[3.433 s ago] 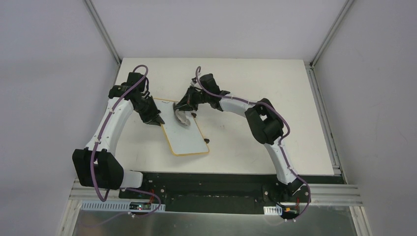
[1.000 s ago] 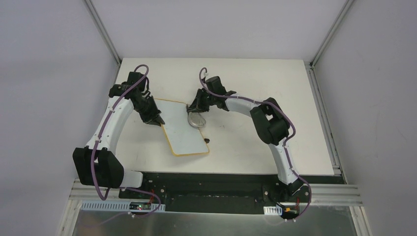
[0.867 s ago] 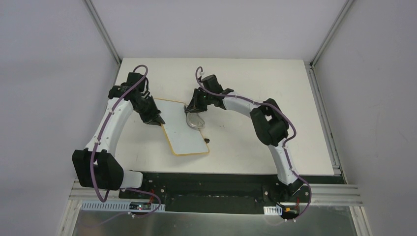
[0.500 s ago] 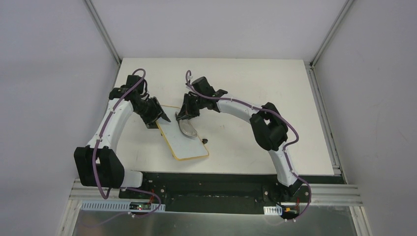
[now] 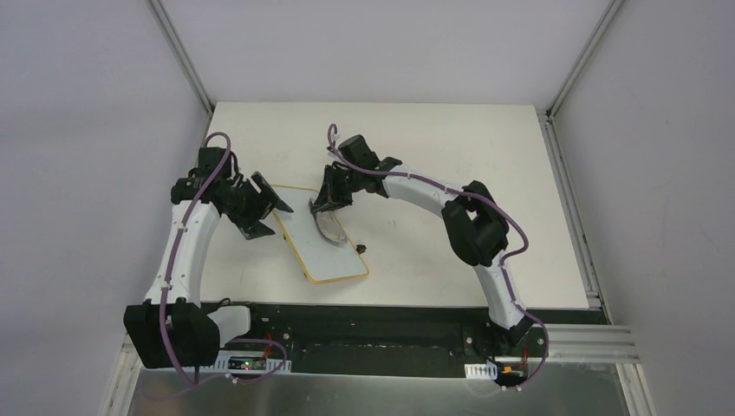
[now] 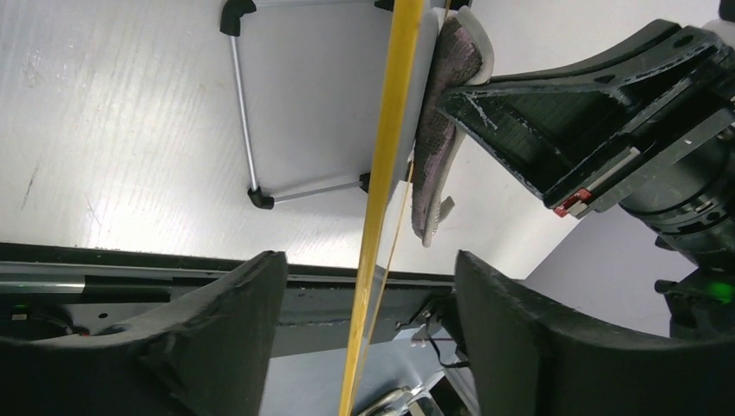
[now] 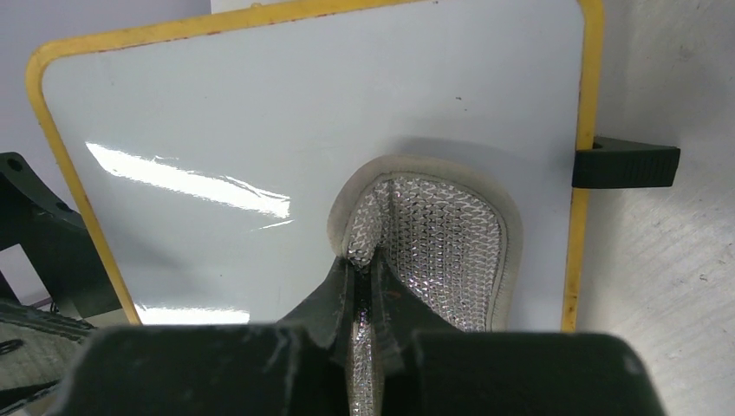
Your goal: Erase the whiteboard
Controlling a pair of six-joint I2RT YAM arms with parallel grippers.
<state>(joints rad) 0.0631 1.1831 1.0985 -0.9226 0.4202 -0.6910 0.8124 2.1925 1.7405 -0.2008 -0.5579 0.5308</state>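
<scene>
The whiteboard [image 5: 328,251] sits left of centre on the worktop [image 5: 451,165], between the two arms. It seems tipped up along its left long edge, since the left wrist view shows it nearly edge-on with its back and wire stand exposed. The right hand [image 5: 328,204] is clenched on a grey quilted pad [image 7: 438,234], pressing it flat against the board's face near the right rim. Close by, a black foot [image 7: 626,166] sticks out. The face that shows around the pad is glossy and blank, with no writing. What lies under the pad cannot be seen.

The left hand [image 5: 263,208] is released, its jaws spread wide to either side of the board's yellow rim and, as far as I can tell, not touching it.

The board looks thin, light and stiff, with a slick face, so it will likely skate or tip under a sideways wipe unless it is braced. The rim on the left long edge looks like the best place to grip, leaving the face free. The pad is soft and folds in the grip.

No container shows in any view.
</scene>
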